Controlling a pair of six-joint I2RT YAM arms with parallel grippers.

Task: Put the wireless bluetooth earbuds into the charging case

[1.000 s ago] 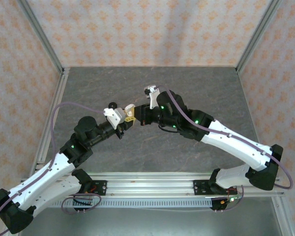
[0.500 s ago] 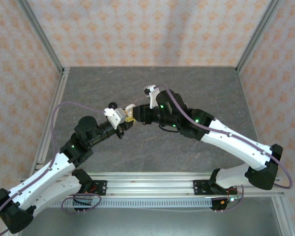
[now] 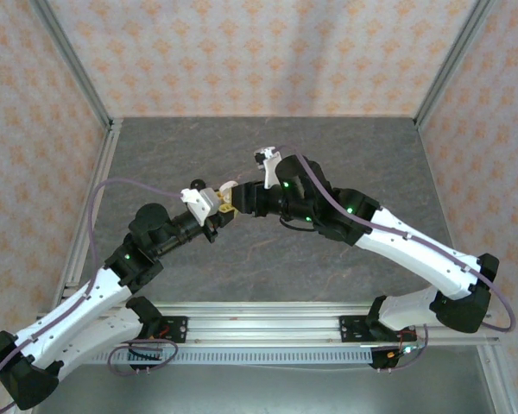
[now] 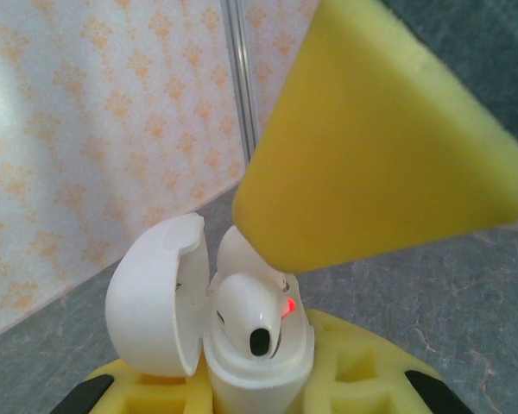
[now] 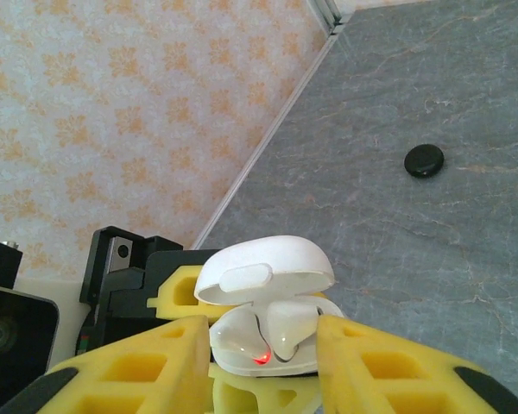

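Around me: walls [image 3: 242, 52] papered pale, orange floral motifs | below me: grey marbled tabletop [image 3: 371, 155] | aluminium corner posts [image 3: 73, 60] | light soft, even

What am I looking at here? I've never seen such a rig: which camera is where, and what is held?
These are two robot arms bolted at the near edge of a grey table, each ending in a yellow two-finger gripper. The wide picture comes from a fixed camera above and behind them. The other two come from a camera on each wrist. The left gripper is clamped on the open charging case, held off the table with its lid swung back. Both earbuds sit inside, and a small red light glows beside them. The right gripper hovers at the case with its jaws apart, holding nothing. A black disc lies on the table beyond.
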